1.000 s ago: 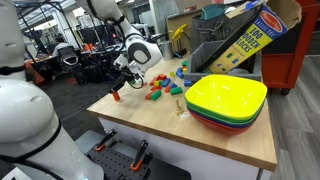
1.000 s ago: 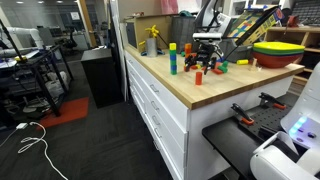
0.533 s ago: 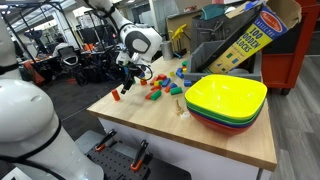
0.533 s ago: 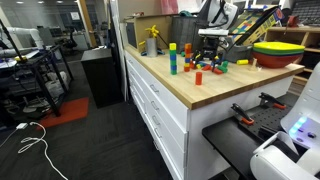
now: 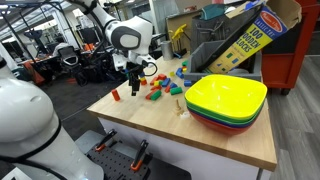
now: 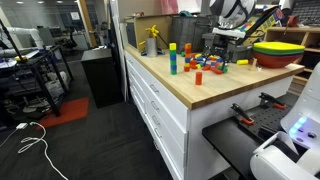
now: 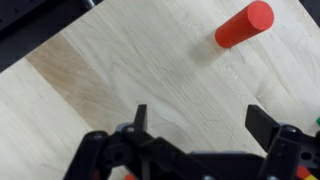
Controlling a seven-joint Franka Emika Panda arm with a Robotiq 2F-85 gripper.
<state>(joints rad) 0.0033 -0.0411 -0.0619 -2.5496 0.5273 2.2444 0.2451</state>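
Observation:
My gripper (image 7: 200, 125) is open, with only bare wooden tabletop between its two dark fingers (image 7: 140, 118). A red cylinder block (image 7: 244, 24) lies on the wood ahead of the jaws, apart from them. In both exterior views the gripper (image 5: 133, 80) (image 6: 222, 45) hangs above the table between the upright red cylinder (image 5: 114, 96) (image 6: 198, 77) and a scatter of several coloured wooden blocks (image 5: 160, 88) (image 6: 205, 65). It holds nothing.
A stack of bowls, yellow on top (image 5: 225, 98) (image 6: 278, 48), takes up one end of the table (image 5: 210, 135). A tilted wood-blocks box (image 5: 250, 35) and grey bins stand behind. A tall stack of coloured blocks (image 6: 172, 63) and a yellow toy in a metal can (image 6: 152, 42) stand near the table's edge.
The arm has swung away from the red cylinder toward the block pile. The jaws stayed open and the blocks have not moved.

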